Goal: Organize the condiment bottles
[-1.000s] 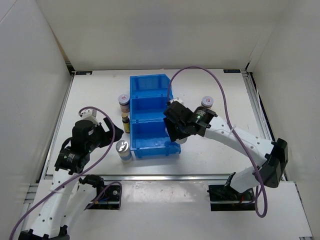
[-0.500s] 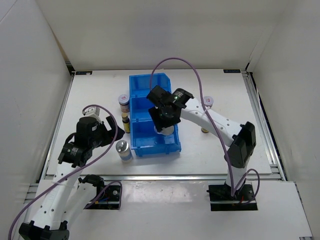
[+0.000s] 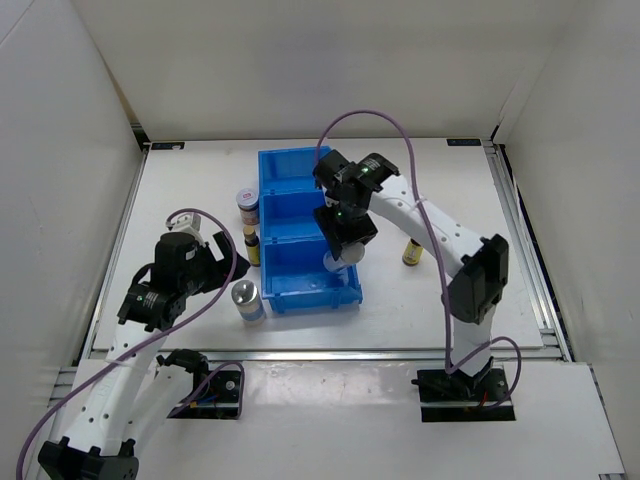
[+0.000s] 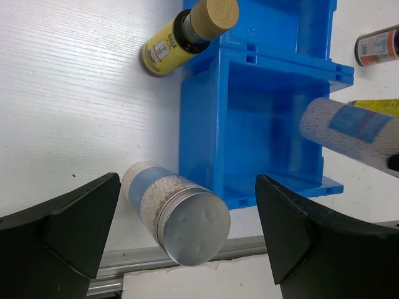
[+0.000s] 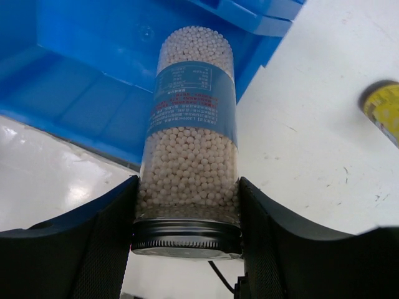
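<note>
Condiment bottles [image 3: 247, 200], none binned yet: my right gripper [image 5: 187, 187] holds a bead-filled cylinder [image 5: 193, 93] over the blue bin [image 3: 310, 297]; left gripper [image 4: 187, 180], jaws wide, above its twin [image 4: 177, 208] at seven o'clock.

Left gripper [image 4: 187, 187] wide open, right gripper [image 5: 187, 193] partly closed, gripping

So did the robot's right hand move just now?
Yes. The right fingers, shut on the silver-topped bottle, shifted a little over the blue bin's near compartment.
</note>
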### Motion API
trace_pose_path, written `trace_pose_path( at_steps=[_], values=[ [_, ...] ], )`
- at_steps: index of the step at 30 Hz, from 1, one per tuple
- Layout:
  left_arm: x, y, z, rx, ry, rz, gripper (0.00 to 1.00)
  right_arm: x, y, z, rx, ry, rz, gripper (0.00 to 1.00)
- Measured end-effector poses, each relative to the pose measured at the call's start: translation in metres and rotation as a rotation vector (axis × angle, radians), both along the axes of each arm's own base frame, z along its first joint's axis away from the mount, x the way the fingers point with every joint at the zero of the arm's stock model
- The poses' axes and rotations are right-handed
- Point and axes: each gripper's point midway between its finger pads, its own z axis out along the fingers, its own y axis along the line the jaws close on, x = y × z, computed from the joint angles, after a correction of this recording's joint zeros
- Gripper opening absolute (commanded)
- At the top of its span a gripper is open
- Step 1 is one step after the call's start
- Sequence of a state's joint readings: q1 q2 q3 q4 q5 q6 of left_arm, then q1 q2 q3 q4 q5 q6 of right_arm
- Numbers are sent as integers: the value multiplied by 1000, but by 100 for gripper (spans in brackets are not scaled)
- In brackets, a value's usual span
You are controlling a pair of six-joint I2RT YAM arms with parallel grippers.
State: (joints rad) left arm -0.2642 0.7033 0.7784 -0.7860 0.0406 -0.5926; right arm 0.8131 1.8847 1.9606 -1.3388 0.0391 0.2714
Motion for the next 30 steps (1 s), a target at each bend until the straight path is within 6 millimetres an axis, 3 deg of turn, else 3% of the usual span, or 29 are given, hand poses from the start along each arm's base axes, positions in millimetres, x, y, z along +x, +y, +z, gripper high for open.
trace_pose_path(
  at_steps=[7,12,15,18,26,30],
  values=[
    [0,0,0,0,-1,0,100,5,14,-62,-92,142,46,0],
    [0,0,0,0,1,0,100,10,17,-59,-87,133,55,13],
    [1,0,-1,2,6,0,100,15,20,-60,-86,117,59,37],
    [1,0,-2,3,8,0,100,16,21,-63,-93,118,63,50],
    [1,0,-2,3,8,0,100,21,20,-61,-111,84,63,64],
    [1,0,-2,2,8,1,100,25,23,-54,-103,57,60,76]
  ],
)
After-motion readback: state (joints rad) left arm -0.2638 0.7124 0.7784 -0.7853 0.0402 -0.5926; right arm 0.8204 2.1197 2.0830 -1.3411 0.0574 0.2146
